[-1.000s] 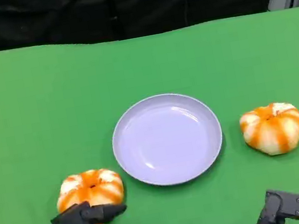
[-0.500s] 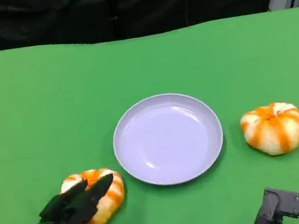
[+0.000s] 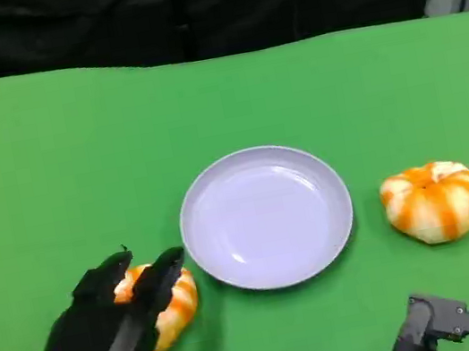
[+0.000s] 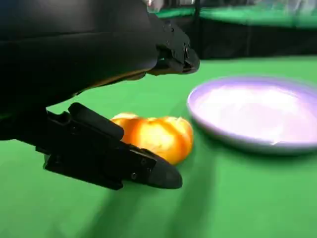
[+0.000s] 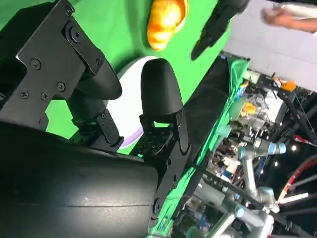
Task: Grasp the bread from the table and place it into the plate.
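A round orange-and-white bread [image 3: 177, 302] lies on the green table just left of the lavender plate [image 3: 266, 217]. My left hand [image 3: 108, 336] hovers over this bread, covering its near left part. In the left wrist view the bread [image 4: 158, 136] sits between the upper fingers [image 4: 168, 52] and the lower finger [image 4: 119, 161], with gaps on both sides, and the plate [image 4: 257, 111] lies beyond. A second bread [image 3: 431, 200] lies right of the plate. My right hand [image 3: 453, 330] stays low at the near right, holding nothing; in its wrist view the fingers [image 5: 158, 94] are apart.
The green table [image 3: 221, 96] stretches back to a dark curtain. The right wrist view shows the bread [image 5: 166, 17], my left hand [image 5: 218, 20], a person's hand [image 5: 282, 15] and other lab equipment beyond the table.
My left hand has moved forward and down over the left bread, its fingers now spread across the top of it. The right hand has stayed in place.
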You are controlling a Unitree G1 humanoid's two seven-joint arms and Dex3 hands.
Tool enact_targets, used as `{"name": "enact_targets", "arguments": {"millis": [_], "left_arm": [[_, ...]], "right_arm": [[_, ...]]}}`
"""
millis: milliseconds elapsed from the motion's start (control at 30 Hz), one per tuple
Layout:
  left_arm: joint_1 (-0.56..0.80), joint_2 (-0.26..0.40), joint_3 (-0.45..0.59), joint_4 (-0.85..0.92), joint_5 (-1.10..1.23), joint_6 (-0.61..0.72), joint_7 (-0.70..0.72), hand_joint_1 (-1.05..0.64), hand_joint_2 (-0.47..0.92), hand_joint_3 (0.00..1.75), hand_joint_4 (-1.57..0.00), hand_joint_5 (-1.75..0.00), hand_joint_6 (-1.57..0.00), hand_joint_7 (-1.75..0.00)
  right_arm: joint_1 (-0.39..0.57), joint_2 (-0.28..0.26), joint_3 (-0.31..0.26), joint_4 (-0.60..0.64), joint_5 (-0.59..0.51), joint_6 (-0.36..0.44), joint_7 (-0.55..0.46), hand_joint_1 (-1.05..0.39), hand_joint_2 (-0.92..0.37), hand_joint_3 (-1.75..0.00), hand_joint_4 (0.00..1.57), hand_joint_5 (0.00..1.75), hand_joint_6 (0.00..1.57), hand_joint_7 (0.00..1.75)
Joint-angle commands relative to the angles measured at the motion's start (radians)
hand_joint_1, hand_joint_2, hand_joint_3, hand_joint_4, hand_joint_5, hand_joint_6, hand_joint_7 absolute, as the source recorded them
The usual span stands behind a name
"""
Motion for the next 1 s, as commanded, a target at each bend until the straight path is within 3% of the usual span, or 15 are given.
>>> {"name": "enact_targets", "arguments": {"millis": [33, 333, 467, 667, 700, 733, 833, 867, 900, 933, 1000], "left_arm": [[-0.078, 0.000, -0.065, 0.070, 0.042, 0.111, -0.058, -0.51, 0.92, 0.04, -0.06, -0.19, -0.20, -0.01], [-0.196, 0.007, -0.152, 0.350, 0.013, 0.185, 0.026, -0.52, 0.92, 0.10, -0.15, -0.21, -0.25, -0.02], [-0.224, 0.003, -0.158, 0.440, -0.045, 0.172, 0.120, -0.43, 0.92, 0.14, -0.20, -0.22, -0.30, -0.03], [-0.212, 0.015, -0.131, 0.510, -0.151, 0.060, 0.361, -0.24, 0.91, 0.11, -0.48, -0.31, -0.51, -0.07], [-0.207, 0.018, -0.124, 0.523, -0.171, 0.018, 0.424, -0.16, 0.91, 0.12, -0.68, -0.41, -0.69, -0.10], [-0.200, 0.021, -0.116, 0.533, -0.194, -0.028, 0.479, -0.14, 0.92, 0.15, -0.79, -0.51, -0.80, -0.12], [-0.197, 0.031, -0.112, 0.558, -0.232, -0.106, 0.562, -0.12, 0.91, 0.28, -0.85, -1.18, -1.10, -0.11], [-0.192, 0.036, -0.109, 0.553, -0.243, -0.128, 0.582, -0.12, 0.91, 0.29, -0.86, -1.28, -1.14, -0.11], [-0.184, 0.040, -0.105, 0.542, -0.254, -0.144, 0.596, -0.12, 0.87, 0.37, -0.85, -1.50, -1.21, -0.13], [-0.176, 0.043, -0.101, 0.529, -0.263, -0.157, 0.609, -0.13, 0.75, 0.59, -0.85, -1.65, -1.27, -0.15], [-0.157, 0.046, -0.092, 0.501, -0.277, -0.175, 0.622, -0.13, 0.66, 0.74, -0.85, -1.72, -1.30, -0.16]], "right_arm": [[0.021, -0.001, 0.004, -0.028, -0.001, 0.006, -0.008, 0.10, -0.19, -1.69, 0.85, 1.72, 0.83, 1.43], [0.028, -0.005, 0.006, -0.042, 0.003, 0.017, -0.006, 0.14, -0.19, -1.68, 0.84, 1.71, 0.83, 1.43], [0.029, -0.007, 0.007, -0.042, -0.001, 0.015, -0.009, 0.15, -0.19, -1.68, 0.84, 1.71, 0.82, 1.43], [0.038, -0.003, 0.012, -0.055, 0.003, 0.032, -0.006, 0.14, -0.19, -1.67, 0.84, 1.70, 0.83, 1.42], [0.038, -0.003, 0.012, -0.055, 0.002, 0.033, -0.006, 0.13, -0.20, -1.67, 0.84, 1.71, 0.83, 1.42], [0.037, -0.004, 0.012, -0.053, 0.002, 0.030, -0.007, 0.12, -0.20, -1.67, 0.84, 1.71, 0.82, 1.42], [0.034, -0.006, 0.012, -0.048, 0.000, 0.024, -0.009, 0.11, -0.21, -1.66, 0.83, 1.72, 0.82, 1.42], [0.033, -0.006, 0.012, -0.045, 0.000, 0.022, -0.009, 0.11, -0.21, -1.66, 0.83, 1.72, 0.82, 1.42], [0.031, -0.007, 0.012, -0.043, -0.003, 0.019, -0.011, 0.11, -0.21, -1.66, 0.84, 1.72, 0.82, 1.42], [0.029, -0.007, 0.013, -0.041, -0.004, 0.017, -0.012, 0.11, -0.21, -1.66, 0.84, 1.73, 0.82, 1.42], [0.028, -0.007, 0.013, -0.041, -0.003, 0.019, -0.012, 0.11, -0.21, -1.66, 0.83, 1.73, 0.82, 1.43]]}}
